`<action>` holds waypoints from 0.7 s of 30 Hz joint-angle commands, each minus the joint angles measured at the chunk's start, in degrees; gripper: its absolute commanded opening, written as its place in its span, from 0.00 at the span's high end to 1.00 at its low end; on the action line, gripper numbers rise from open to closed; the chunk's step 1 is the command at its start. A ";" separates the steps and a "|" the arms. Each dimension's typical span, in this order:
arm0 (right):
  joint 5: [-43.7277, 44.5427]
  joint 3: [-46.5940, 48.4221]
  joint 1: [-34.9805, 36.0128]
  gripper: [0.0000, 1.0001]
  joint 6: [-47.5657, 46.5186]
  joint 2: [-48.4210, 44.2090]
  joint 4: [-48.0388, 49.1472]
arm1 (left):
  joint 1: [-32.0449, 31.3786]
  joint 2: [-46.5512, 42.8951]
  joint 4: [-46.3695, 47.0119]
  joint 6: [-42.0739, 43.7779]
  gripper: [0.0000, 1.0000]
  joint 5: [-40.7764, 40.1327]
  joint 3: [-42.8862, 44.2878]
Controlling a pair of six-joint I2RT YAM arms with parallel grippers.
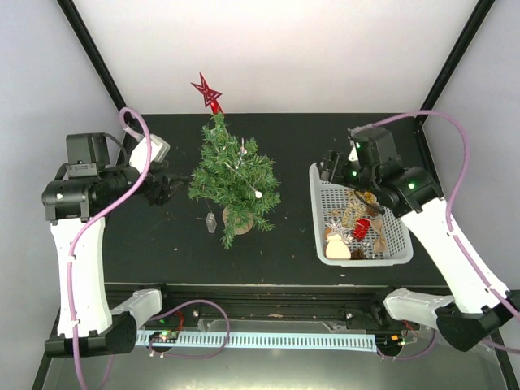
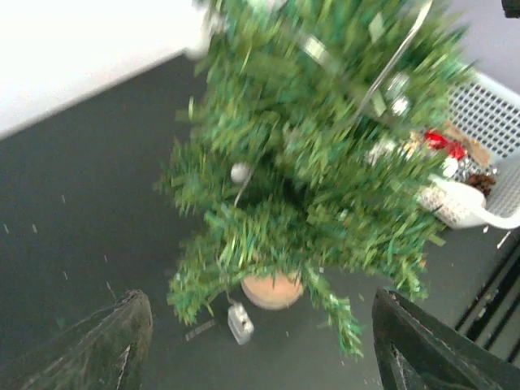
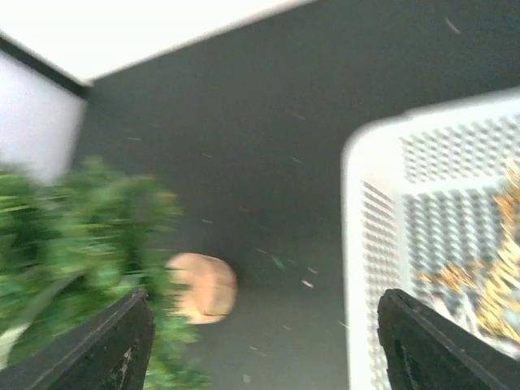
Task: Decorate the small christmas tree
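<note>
The small christmas tree [image 1: 234, 175] stands upright mid-table on a tan round base [image 1: 260, 223], with a red star [image 1: 208, 92] on top and silver ornaments on its branches. It fills the left wrist view [image 2: 317, 146], its base [image 2: 272, 290] low in the middle; the right wrist view shows it blurred [image 3: 73, 244] at the left. My left gripper [image 1: 175, 188] is open and empty, just left of the tree. My right gripper [image 1: 329, 166] is open and empty over the far left corner of the white basket [image 1: 321, 236].
The white basket holds several ornaments, among them a red one [image 1: 361, 228], a gold one [image 1: 351, 213] and a cream one [image 1: 337, 246]. A small silver battery box [image 1: 211, 223] lies on the black table left of the tree base. Black frame posts stand at the back corners.
</note>
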 commanded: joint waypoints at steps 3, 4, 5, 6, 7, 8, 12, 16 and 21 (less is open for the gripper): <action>-8.49 -13.94 -13.49 0.27 7.94 0.36 -8.07 | 2.38 -1.10 -4.15 0.47 0.26 -3.90 -4.31; -8.94 -15.83 -14.79 0.27 8.76 0.52 -7.89 | 2.37 -1.11 -3.91 -0.12 0.26 -3.95 -4.35; -8.94 -17.58 -15.52 0.28 9.42 0.63 -7.56 | 2.37 -1.10 -3.46 -0.70 0.25 -4.04 -4.33; -8.55 -19.05 -16.02 0.28 10.26 0.83 -7.29 | 2.44 -0.97 -3.07 -1.19 0.25 -4.16 -4.37; -7.75 -20.30 -16.34 0.28 11.13 0.91 -7.24 | 2.40 -0.78 -2.78 -1.58 0.25 -4.28 -4.37; -6.80 -21.44 -16.57 0.29 12.08 0.99 -7.12 | 2.39 -0.70 -2.49 -1.88 0.25 -4.40 -4.37; -4.57 -25.43 -18.69 0.29 14.94 0.81 -6.22 | 2.37 -0.34 -1.02 -3.09 0.25 -5.18 -4.71; -6.40 -29.46 -21.94 0.30 15.41 2.14 -4.38 | 2.49 0.20 0.67 -4.51 0.25 -4.45 -6.58; -5.01 -31.66 -23.59 0.31 14.55 4.26 -4.01 | 2.47 0.94 2.95 -5.67 0.26 -3.44 -7.87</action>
